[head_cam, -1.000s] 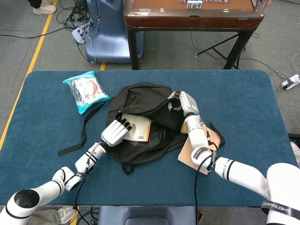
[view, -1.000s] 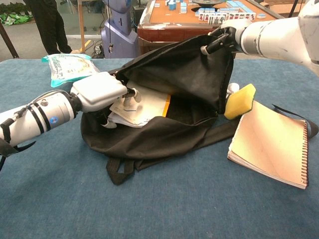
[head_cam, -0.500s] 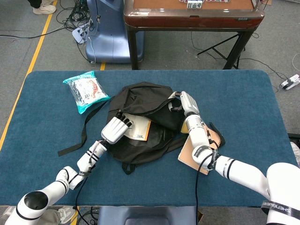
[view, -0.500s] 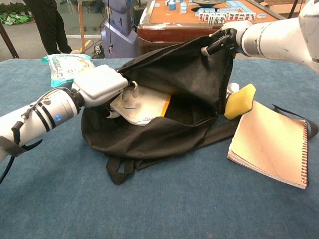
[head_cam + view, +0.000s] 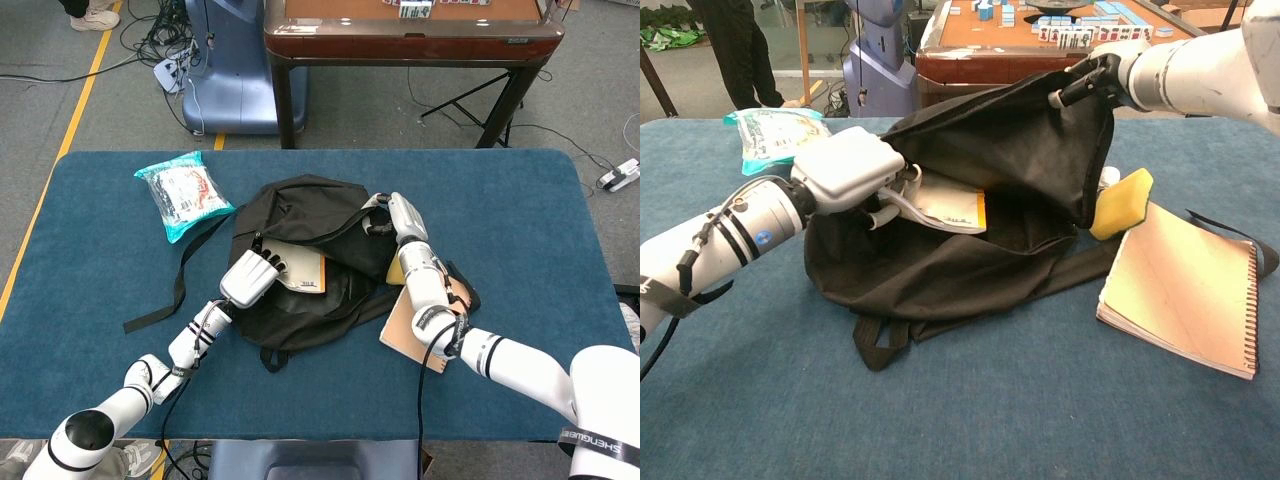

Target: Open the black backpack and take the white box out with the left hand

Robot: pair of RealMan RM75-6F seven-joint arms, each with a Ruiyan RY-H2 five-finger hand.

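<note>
The black backpack (image 5: pixel 300 262) (image 5: pixel 970 230) lies open in the middle of the blue table. My right hand (image 5: pixel 398 216) (image 5: pixel 1102 72) grips its upper flap and holds the mouth open. My left hand (image 5: pixel 250 277) (image 5: pixel 845 170) reaches into the opening and holds the white box (image 5: pixel 298 268) (image 5: pixel 940 207), a flat white pack with an orange edge. The box is tilted up, still inside the bag.
A teal snack packet (image 5: pixel 182 192) (image 5: pixel 775 135) lies at the back left. A tan spiral notebook (image 5: pixel 1185 290) (image 5: pixel 420 325) and a yellow sponge (image 5: pixel 1118 205) lie right of the bag. A loose strap (image 5: pixel 175 285) trails left. A brown table (image 5: pixel 410 25) stands behind.
My left hand has lifted the white box and tipped it up inside the bag's opening. The right hand keeps holding the flap up.
</note>
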